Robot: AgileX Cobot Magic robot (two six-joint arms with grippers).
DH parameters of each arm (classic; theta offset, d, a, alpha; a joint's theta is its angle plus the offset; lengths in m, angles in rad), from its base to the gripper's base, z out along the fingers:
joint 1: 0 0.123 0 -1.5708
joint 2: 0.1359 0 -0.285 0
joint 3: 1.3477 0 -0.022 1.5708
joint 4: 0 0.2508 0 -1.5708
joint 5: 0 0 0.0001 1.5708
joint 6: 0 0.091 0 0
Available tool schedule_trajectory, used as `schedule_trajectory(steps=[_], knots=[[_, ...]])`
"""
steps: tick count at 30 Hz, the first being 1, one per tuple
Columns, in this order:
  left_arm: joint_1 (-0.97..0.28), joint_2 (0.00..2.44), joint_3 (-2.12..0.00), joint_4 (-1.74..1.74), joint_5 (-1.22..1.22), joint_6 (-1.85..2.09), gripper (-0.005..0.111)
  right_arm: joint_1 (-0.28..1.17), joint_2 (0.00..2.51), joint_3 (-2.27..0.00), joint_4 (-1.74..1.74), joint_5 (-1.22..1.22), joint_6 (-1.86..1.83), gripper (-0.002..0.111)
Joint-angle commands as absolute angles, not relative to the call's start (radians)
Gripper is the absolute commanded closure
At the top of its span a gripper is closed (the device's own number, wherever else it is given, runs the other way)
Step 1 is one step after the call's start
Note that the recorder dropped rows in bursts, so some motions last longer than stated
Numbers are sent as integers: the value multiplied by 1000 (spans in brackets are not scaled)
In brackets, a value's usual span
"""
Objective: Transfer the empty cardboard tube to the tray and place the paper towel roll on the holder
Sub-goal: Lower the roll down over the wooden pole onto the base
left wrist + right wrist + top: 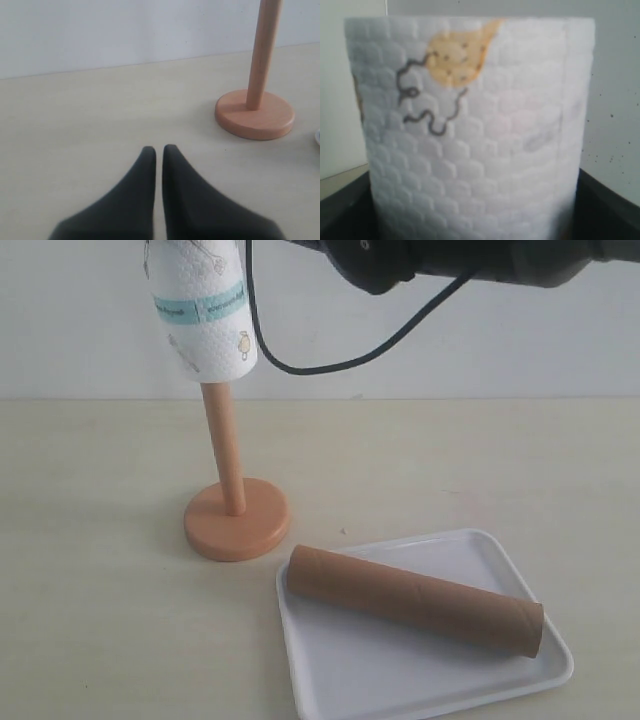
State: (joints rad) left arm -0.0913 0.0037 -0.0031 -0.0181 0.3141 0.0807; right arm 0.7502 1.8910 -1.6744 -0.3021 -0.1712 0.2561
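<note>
- Right tool (475, 220) clamped on the paper towel roll (200, 300), which sits tilted on the holder (228, 470) below — pushing down askew could jam or topple it.
- Left tool (158, 150) — tips together.

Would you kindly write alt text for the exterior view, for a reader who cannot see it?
A white paper towel roll sits tilted over the post top of a wooden holder on a beige table. Nearer the camera, a brown cardboard tube lies diagonally in a white tray; a black robot arm crosses the top.

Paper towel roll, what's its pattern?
Paper towel roll: white embossed, yellow-grey drawings, teal band; exterior view.
</note>
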Motion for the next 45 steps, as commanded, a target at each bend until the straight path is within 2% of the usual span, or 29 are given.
schedule_trajectory(steps=[1,6,25,45], knots=[[-90,0,0,-26,315,84,103,751,1897,-1672,-298,-244,258,109],[-90,0,0,-26,315,84,103,745,1897,-1580,-244,-355,233,109],[-90,0,0,-26,315,84,103,712,1900,-1406,-149,-479,162,109],[-90,0,0,-26,315,84,103,708,2058,-1396,-45,-568,138,109]])
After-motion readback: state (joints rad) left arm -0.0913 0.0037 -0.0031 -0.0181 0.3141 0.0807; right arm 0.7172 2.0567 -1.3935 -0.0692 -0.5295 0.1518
